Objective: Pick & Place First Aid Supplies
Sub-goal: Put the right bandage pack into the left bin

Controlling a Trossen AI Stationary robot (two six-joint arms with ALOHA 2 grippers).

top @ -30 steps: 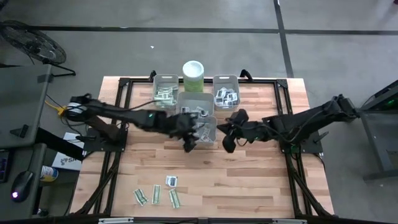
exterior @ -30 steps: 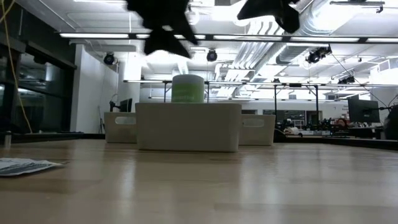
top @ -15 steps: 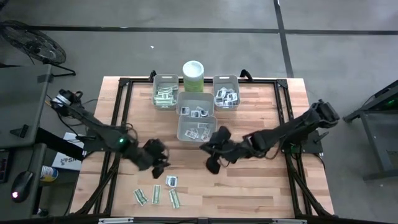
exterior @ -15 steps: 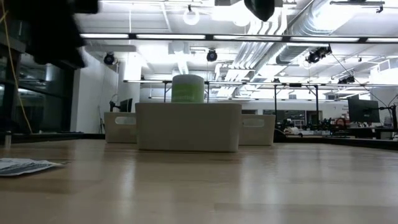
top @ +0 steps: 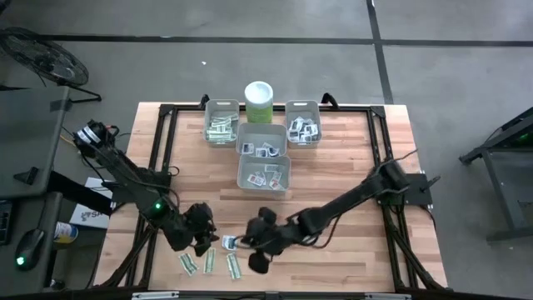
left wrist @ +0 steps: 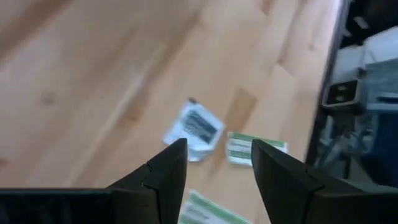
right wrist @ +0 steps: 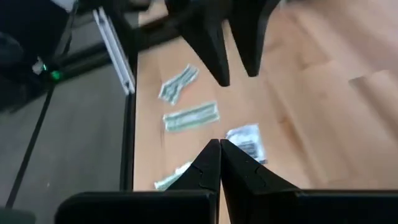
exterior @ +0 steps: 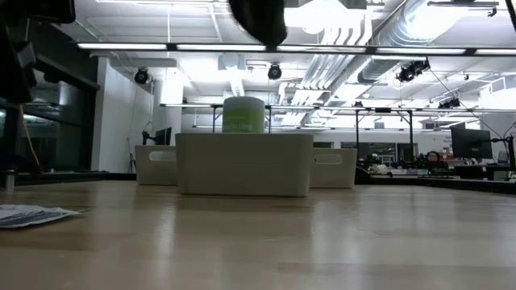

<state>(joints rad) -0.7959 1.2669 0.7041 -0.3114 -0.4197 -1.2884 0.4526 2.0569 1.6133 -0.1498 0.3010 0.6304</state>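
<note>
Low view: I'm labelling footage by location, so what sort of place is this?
Probably a large open lab or workshop: exposed ceiling ducts, long strip lights, and workbenches with monitors beyond the wooden table.

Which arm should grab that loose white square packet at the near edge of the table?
Probably left. The left gripper is open, right beside the white square packet, which shows just ahead of its fingers in the left wrist view. The right gripper is shut and would have to open first.

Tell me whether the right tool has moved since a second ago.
Yes. In the high view the right tool has left the grey bins and come toward the table's near edge, now beside the loose packets, shut.
</note>
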